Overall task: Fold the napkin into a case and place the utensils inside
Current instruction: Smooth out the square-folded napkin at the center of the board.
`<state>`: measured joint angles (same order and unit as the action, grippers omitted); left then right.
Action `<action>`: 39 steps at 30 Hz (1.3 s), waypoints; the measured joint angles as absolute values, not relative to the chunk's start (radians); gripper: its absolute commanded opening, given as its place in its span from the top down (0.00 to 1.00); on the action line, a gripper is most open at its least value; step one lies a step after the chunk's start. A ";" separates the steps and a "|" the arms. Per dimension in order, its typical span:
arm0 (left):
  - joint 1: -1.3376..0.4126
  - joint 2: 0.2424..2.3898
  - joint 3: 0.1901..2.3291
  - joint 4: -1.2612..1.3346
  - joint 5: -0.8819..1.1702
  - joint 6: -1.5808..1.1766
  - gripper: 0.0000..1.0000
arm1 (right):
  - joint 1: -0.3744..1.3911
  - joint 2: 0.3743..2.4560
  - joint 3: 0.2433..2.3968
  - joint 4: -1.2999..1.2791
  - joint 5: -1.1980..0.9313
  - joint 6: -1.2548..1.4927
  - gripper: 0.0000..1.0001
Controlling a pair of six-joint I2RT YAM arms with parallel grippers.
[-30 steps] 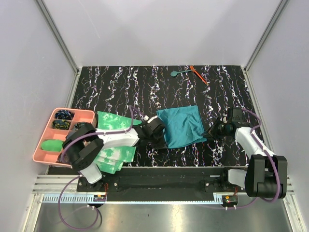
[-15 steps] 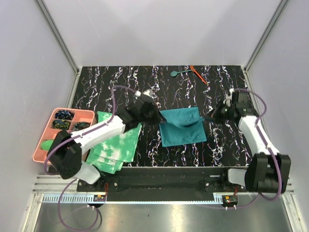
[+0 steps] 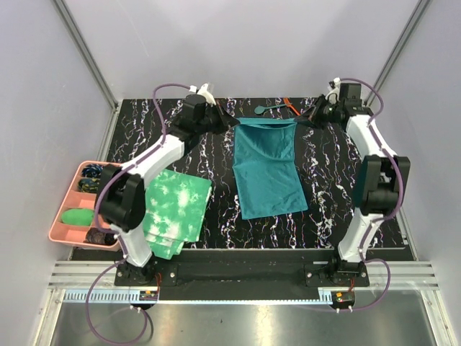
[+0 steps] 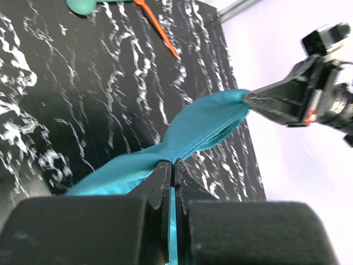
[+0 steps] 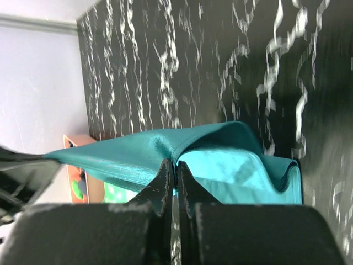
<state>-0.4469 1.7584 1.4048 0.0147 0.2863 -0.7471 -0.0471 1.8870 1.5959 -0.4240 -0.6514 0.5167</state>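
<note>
The dark teal napkin is stretched out over the middle of the table, its far edge lifted. My left gripper is shut on its far left corner. My right gripper is shut on its far right corner. The napkin's near part lies flat on the table. The teal spoon and the thin orange-red utensil lie at the far edge, just behind the lifted napkin edge; both also show in the left wrist view, the spoon beside the orange-red utensil. No folded case shows.
A stack of green-and-white tie-dye cloths lies at the near left. A pink compartment tray with small items stands at the left edge. The table is black with white marbling, walled by white panels.
Both grippers have carried the napkin's two corners from the table's middle toward the far edge, unfolding and stretching the cloth lengthwise. The left arm no longer covers the tie-dye cloths.
</note>
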 measured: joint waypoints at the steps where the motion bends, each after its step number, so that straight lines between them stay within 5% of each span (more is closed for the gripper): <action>1: -0.434 1.792 1.417 0.030 0.305 -0.747 1.00 | -0.047 1.922 1.635 -0.421 -0.657 0.517 1.00; 18: -0.357 1.935 1.479 0.146 0.422 -0.765 1.00 | -0.037 2.175 1.931 -0.444 -0.730 0.528 1.00; 39: -0.659 1.589 0.965 0.081 0.414 -0.932 1.00 | -0.035 1.606 1.085 -0.507 -0.651 0.471 1.00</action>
